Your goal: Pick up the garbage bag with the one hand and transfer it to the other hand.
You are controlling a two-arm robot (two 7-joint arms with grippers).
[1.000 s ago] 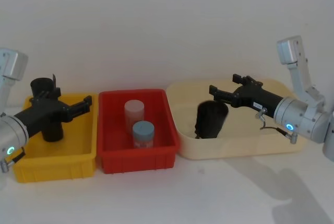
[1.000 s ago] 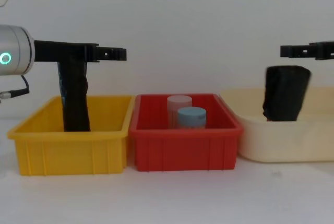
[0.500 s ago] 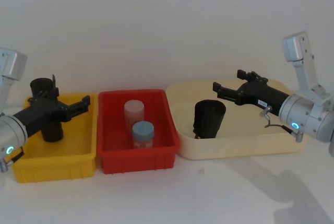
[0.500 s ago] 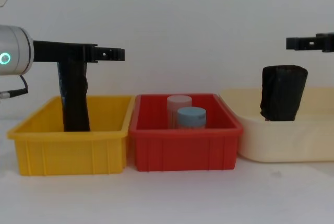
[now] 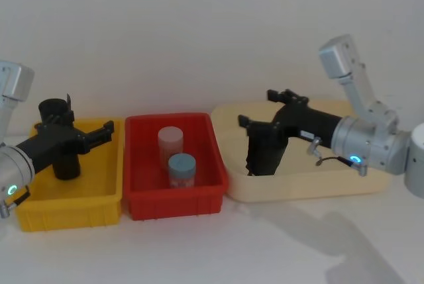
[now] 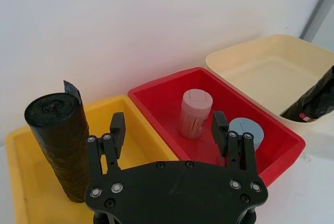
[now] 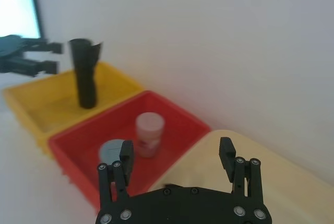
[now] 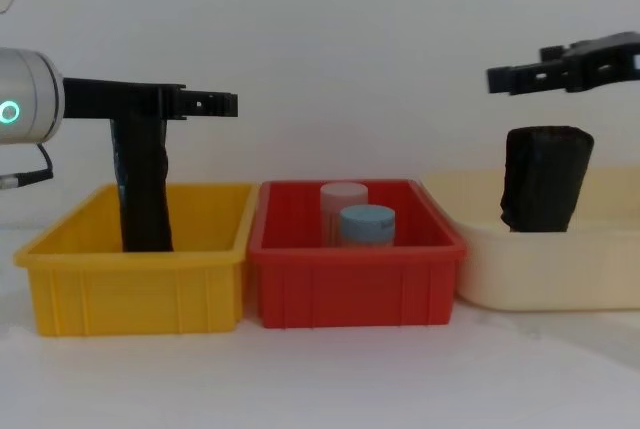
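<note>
Bag (image 5: 265,155) upright in tub (image 5: 298,194), near front-left corner. Right gripper (image 5: 256,108) poised above bag, fingers wide apart, nothing held. To be lowered astride bag, closed at mid-height, bag kept vertical. Left gripper (image 8: 205,103) over yellow bin (image 8: 130,289), spread, empty.

Bright, even, diffuse light. Faint soft shadow (image 5: 311,228) on table (image 5: 199,251) under right gripper (image 5: 256,107). Pale patch (image 7: 15,4) glares just beside left gripper (image 7: 55,57).

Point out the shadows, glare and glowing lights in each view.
Head view: a soft arm shadow falls on the table before the cream tray. Right wrist view: a bright patch glares beyond the yellow bin. Chest view: the left wrist's teal ring glows.
</note>
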